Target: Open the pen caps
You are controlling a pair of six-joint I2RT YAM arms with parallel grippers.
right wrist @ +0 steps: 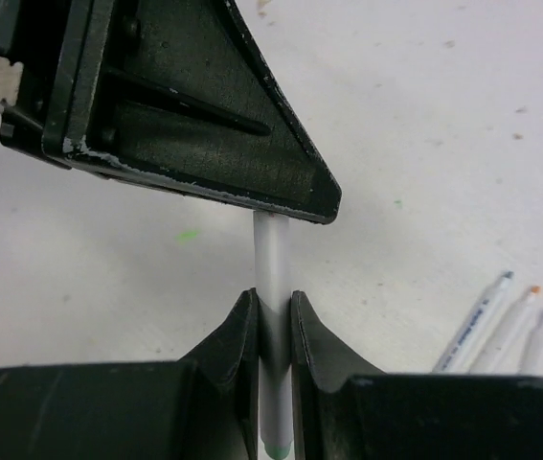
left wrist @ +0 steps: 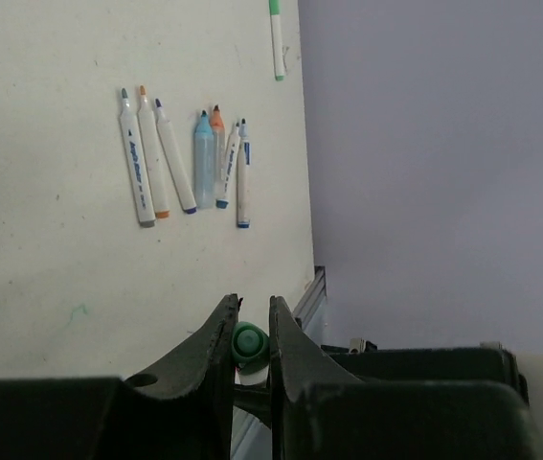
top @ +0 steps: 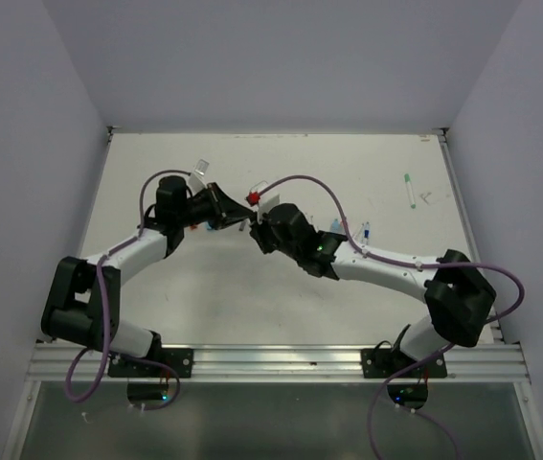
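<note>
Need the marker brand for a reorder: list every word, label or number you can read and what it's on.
Blue print on the loose pens' barrels: too small and blurred to read.
Held pen: no print showing.
Nothing else in these views carries readable text.

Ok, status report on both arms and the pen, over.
Left fingers shut on green cap. Right fingers shut on white pen barrel. Other pens lie apart, nothing blocking.
</note>
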